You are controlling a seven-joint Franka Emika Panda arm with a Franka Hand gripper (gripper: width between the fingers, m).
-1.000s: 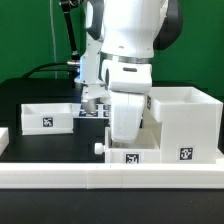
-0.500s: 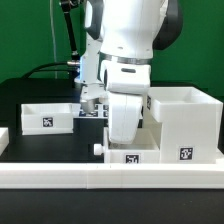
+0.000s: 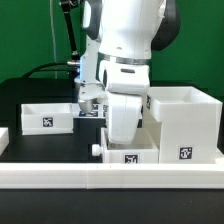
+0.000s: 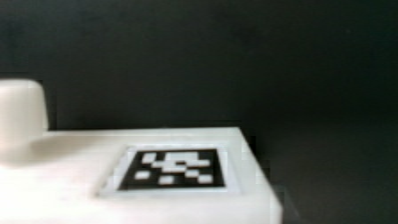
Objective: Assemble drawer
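Observation:
The tall white box casing (image 3: 185, 125) stands at the exterior view's right, with a tag low on its front. One shallow tray (image 3: 45, 117) lies at the left. The second tray (image 3: 130, 156) lies at the front middle beside the casing, with a small knob (image 3: 97, 151) at its left end. My gripper (image 3: 124, 136) hangs straight down at this tray; its fingers are hidden behind the hand and the tray wall. The wrist view shows a blurred white tray surface with a tag (image 4: 175, 168) and a white knob (image 4: 18, 115); no fingers show.
A long low white border rail (image 3: 60, 180) runs along the front, with another piece at the far left (image 3: 3, 137). Black cables and a stand (image 3: 68, 40) rise behind the arm. The table surface is black.
The hand has shifted slightly to the exterior view's left. The front tray's knob end sits slightly lower.

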